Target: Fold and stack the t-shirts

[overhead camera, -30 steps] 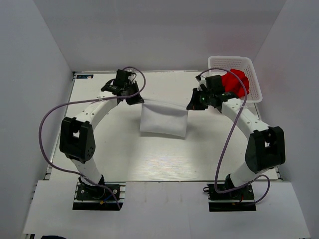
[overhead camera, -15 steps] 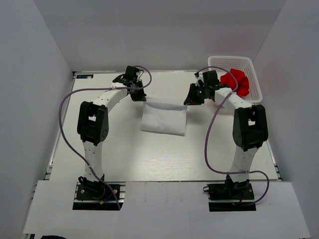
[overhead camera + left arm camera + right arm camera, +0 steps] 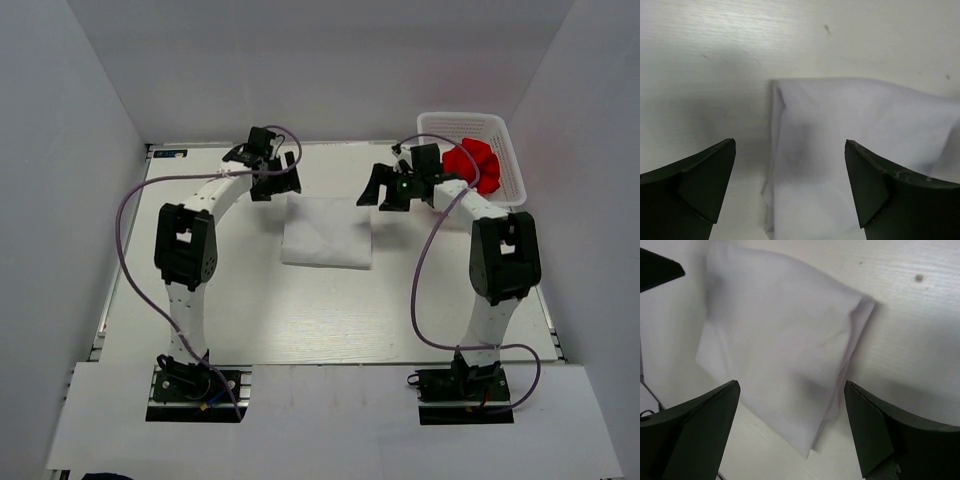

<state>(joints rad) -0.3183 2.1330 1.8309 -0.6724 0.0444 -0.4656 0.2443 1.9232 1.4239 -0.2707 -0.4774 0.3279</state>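
The white t-shirt (image 3: pixel 327 232) lies folded into a flat rectangle in the middle of the table. My left gripper (image 3: pixel 281 180) hovers open just above its far left corner; the left wrist view shows the cloth (image 3: pixel 855 150) lying loose under the wide-apart jaws (image 3: pixel 790 144). Over the far right corner, my right gripper (image 3: pixel 382 190) is open too, with the white t-shirt (image 3: pixel 780 340) beneath its jaws (image 3: pixel 792 385) and nothing gripped. The red t-shirt (image 3: pixel 473 163) sits bunched in the basket at the back right.
The white mesh basket (image 3: pixel 512 165) stands at the table's far right corner, close behind the right arm's wrist. White walls enclose the table on three sides. Both arms' purple cables loop out over the table's sides.
Both grippers went from shut to open and let go of the white t-shirt's far edge. That edge, held up and stretched before, now lies flat on the table.
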